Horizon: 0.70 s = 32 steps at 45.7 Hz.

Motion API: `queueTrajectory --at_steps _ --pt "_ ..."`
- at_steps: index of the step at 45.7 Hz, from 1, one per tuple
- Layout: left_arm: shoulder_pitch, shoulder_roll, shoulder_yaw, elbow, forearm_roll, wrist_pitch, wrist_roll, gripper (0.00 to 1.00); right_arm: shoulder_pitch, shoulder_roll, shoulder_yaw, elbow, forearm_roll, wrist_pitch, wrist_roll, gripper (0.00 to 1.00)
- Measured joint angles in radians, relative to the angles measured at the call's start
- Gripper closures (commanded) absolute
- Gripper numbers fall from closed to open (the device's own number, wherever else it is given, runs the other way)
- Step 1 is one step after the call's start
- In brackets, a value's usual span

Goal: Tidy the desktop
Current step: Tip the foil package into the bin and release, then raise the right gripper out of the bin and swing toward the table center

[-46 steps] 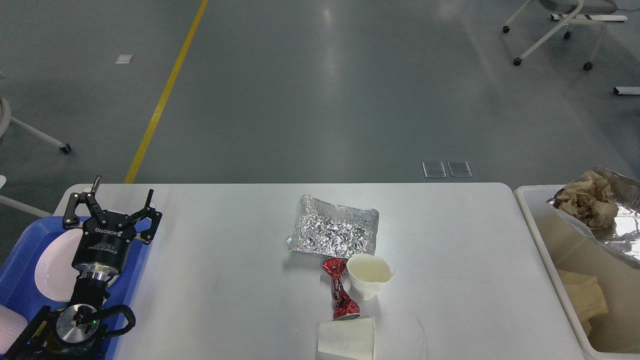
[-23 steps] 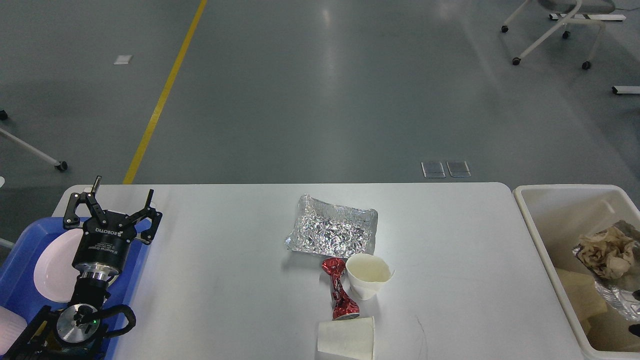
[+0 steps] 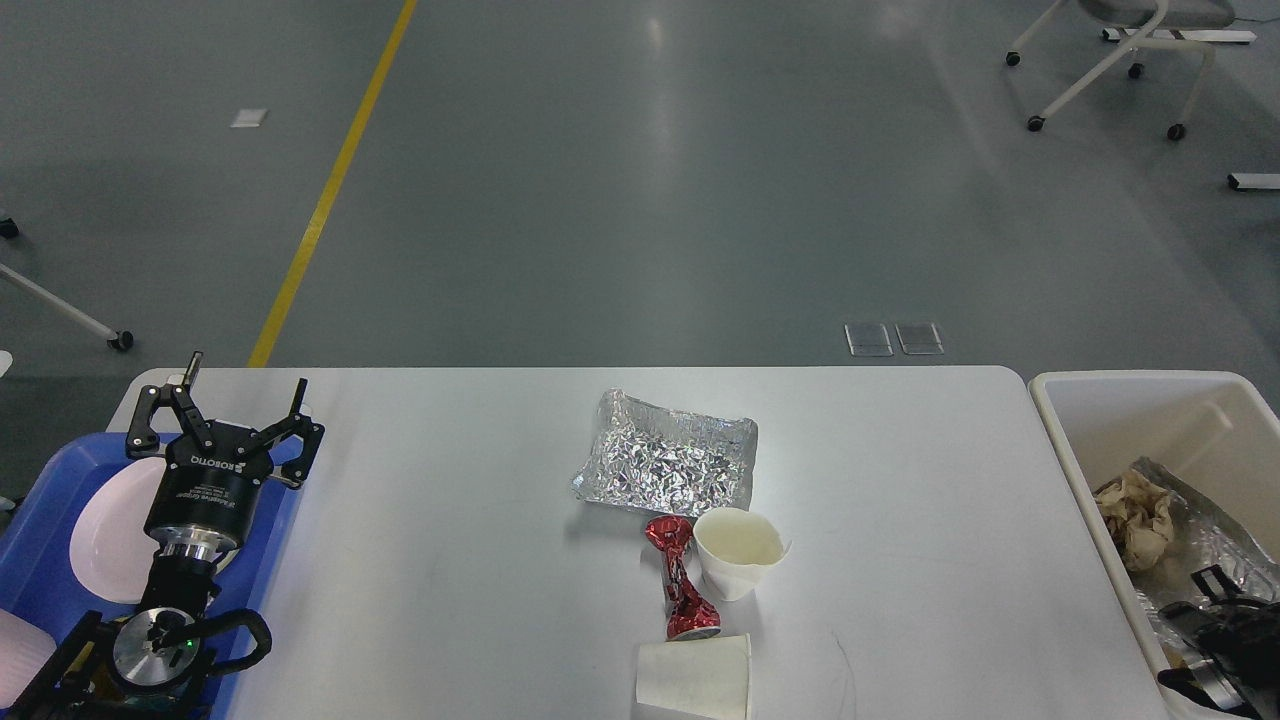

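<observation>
The white desktop [image 3: 450,520] holds a crumpled foil tray [image 3: 665,462] in the middle. In front of it lie a red foil wrapper [image 3: 680,582], an upright paper cup [image 3: 738,552] and a paper cup on its side [image 3: 695,678] at the near edge. My left gripper [image 3: 247,373] is open and empty above the far end of the blue tray [image 3: 40,500]. My right gripper [image 3: 1222,610] shows dark and partly cut off inside the cream bin [image 3: 1075,450], beside a foil sheet [image 3: 1205,525] with crumpled brown paper [image 3: 1135,510]. Its fingers cannot be told apart.
The blue tray holds a white plate [image 3: 105,530] under my left arm. The cream bin stands against the desktop's right edge. Wheeled chair legs [image 3: 1100,70] stand on the grey floor beyond, with a yellow floor line [image 3: 330,190] at the left.
The foil with the brown paper has gone from above the bin's far rim down into the bin. My right gripper has come into view low in the bin. The left arm has not moved.
</observation>
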Motion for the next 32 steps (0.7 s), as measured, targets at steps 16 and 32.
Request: queueTrajectory --at_steps 16,32 --pt "0.0 0.0 0.0 0.0 0.0 0.0 0.0 0.04 0.011 -0.008 0.001 0.0 -0.004 -0.002 0.0 0.0" --pt "0.0 0.0 0.0 0.0 0.0 0.0 0.0 0.04 0.023 -0.016 0.001 0.013 -0.006 0.011 0.0 0.0"
